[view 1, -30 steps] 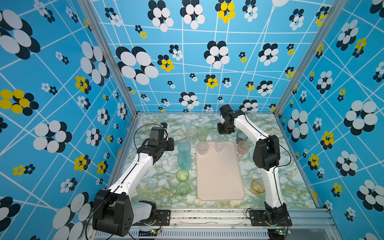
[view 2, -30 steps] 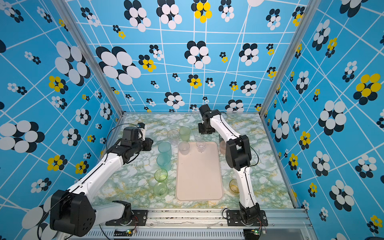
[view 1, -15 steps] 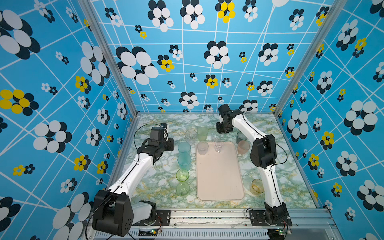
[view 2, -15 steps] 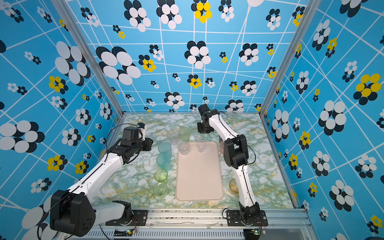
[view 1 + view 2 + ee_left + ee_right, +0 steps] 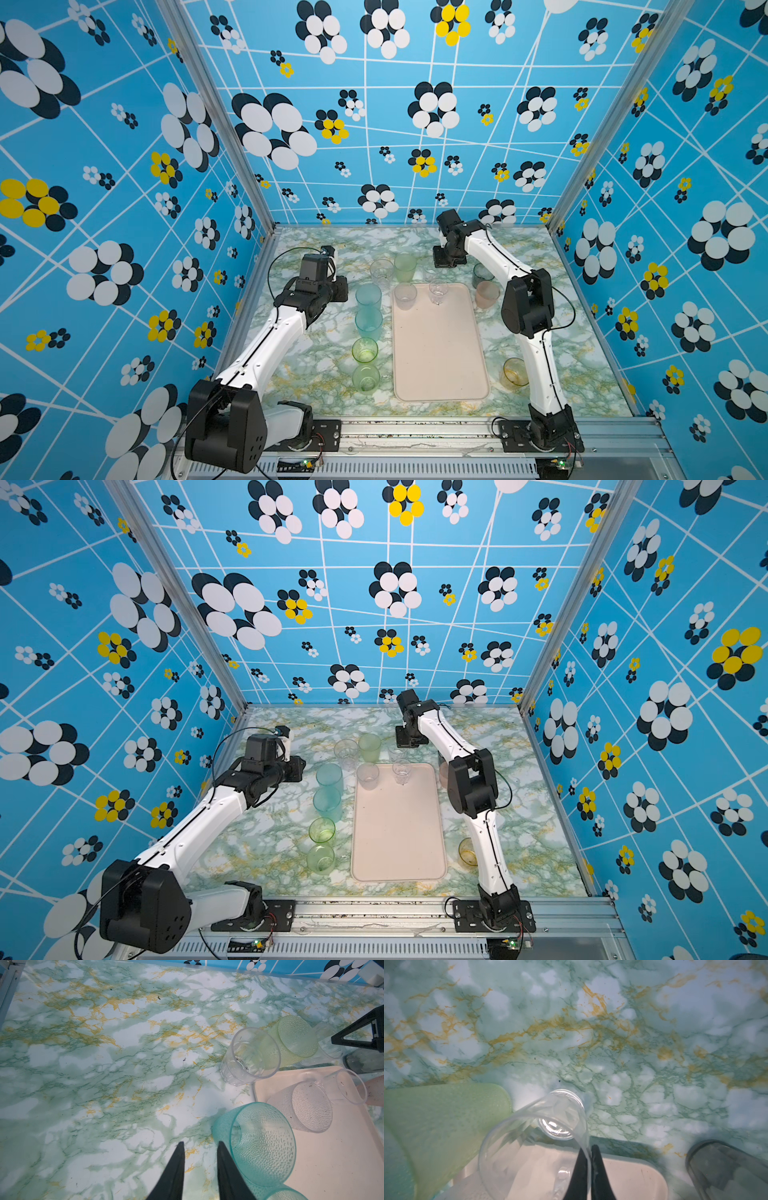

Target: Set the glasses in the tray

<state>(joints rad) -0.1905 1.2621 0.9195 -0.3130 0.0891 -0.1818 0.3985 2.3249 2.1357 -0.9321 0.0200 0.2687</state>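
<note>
Outward from the fingertips: the right gripper [image 5: 588, 1148] is clamped on the rim wall of a clear tumbler [image 5: 529, 1126], one finger inside and one outside. The tumbler's base lies over the marble tabletop [image 5: 612, 1043], just beyond the far rim of the tray [image 5: 623, 1169]; whether it is lifted cannot be told. A pale green tumbler [image 5: 446, 1122] and a smoky grey tumbler [image 5: 726, 1167] flank it. The left gripper [image 5: 200, 1144] is parted and empty, just beside a teal tumbler [image 5: 261, 1142]. In a top view, a frosted glass [image 5: 405, 296] and a plain clear glass [image 5: 438, 291] stand at the tray's far end; the remaining glasses stand on the marble around it. Handling, as judged: the tumbler is thin, light, rigid and smooth-walled, so a rim pinch may let it swing or slip. A firm hold on the rim wall and an upright carry seem best.
</note>
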